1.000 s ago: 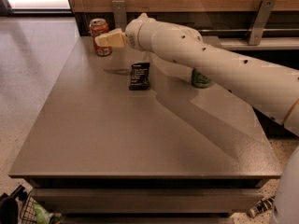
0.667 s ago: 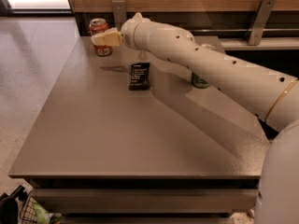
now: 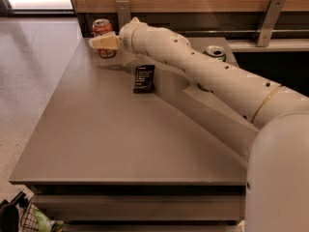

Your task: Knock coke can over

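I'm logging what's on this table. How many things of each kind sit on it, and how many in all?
Cans: 2, the coke can and the green can
Black packet: 1
Total: 3
The gripper is not counted; it is right in front of the coke can.

The red-orange coke can point(image 3: 101, 27) stands at the far left corner of the grey table point(image 3: 120, 144); the cream gripper point(image 3: 103, 42) hangs just before it; a flat black packet point(image 3: 144, 78) lies nearer, rightward; a green can point(image 3: 215, 52) stands far right, behind the arm point(image 3: 203, 71).
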`<state>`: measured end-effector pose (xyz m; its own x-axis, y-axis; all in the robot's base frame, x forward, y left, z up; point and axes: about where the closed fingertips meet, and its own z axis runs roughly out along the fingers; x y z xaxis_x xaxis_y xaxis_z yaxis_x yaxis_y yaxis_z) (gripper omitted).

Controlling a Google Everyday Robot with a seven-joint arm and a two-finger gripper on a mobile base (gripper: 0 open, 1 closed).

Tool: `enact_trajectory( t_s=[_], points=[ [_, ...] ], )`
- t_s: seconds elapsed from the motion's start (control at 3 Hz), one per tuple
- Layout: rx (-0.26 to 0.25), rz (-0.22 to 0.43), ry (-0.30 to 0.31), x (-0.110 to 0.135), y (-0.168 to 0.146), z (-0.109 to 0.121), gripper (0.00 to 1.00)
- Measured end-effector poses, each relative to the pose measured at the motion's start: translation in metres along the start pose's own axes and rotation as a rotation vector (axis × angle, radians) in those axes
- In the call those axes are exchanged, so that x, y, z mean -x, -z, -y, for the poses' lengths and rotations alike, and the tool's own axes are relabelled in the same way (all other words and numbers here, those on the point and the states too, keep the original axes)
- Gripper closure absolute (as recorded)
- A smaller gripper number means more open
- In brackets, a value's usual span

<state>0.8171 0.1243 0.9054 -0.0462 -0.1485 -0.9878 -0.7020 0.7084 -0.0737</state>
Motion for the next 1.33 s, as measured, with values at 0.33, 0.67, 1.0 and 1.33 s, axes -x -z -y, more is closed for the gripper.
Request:
enact_trajectory(
  t_s=[0.33,0.67,1.0,1.33],
  points=[
    [0.027,0.019,-0.032,-0.007,-0.015,0.001,0.0],
    [0.087,0.044,-0.069,-0.008,-0.035,-0.008,0.15],
    [0.15,0.058,-0.11,-0.008,-0.051,-0.015,0.46],
    [0.149,0.057,-0.107,-0.009,-0.051,-0.018,0.69]
  ],
)
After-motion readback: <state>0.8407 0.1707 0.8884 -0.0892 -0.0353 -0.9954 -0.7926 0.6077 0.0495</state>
